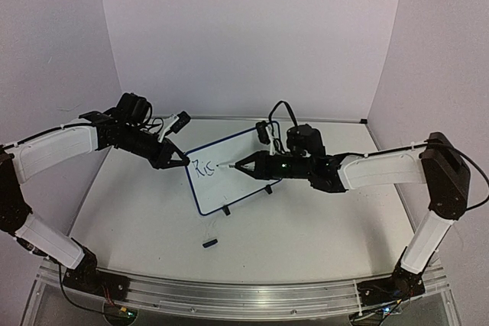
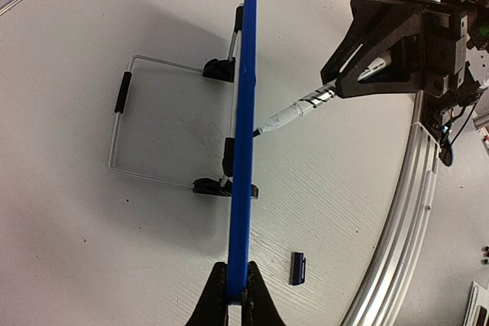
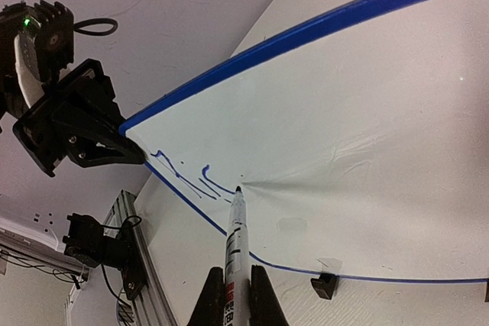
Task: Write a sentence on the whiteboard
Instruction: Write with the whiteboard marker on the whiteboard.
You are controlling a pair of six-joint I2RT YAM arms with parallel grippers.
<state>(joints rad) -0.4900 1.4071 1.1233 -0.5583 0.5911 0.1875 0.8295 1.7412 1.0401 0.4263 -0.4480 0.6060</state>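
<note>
Nearest you on the desk (image 1: pixel 137 211) lies one small dark cap (image 1: pixel 210 242), by itself and well apart from both arms. Beyond it the one whiteboard (image 1: pixel 229 169) stands on edge, propped on its two black clip feet (image 1: pixel 227 211), its writing face towards your right arm. From the left wrist view you see it edge-on as a thin blue line, with one wire stand (image 2: pixel 122 124) behind it.

Your left claw (image 1: pixel 182 160) is closed tight on the whiteboard's left edge, its fingers (image 2: pixel 218 295) pinching the blue frame from both sides. Your right claw (image 1: pixel 241 166) is closed around the one marker (image 1: pixel 227 165), which sticks out ahead of it with its tip touching the white face. The two claws face each other across the left part of the board.

The sentence (image 1: pixel 203 169) is only a few dark strokes in one line, just inside the left edge, between the left claw and the marker tip; they look like "Ric", though you cannot read them for certain
</note>
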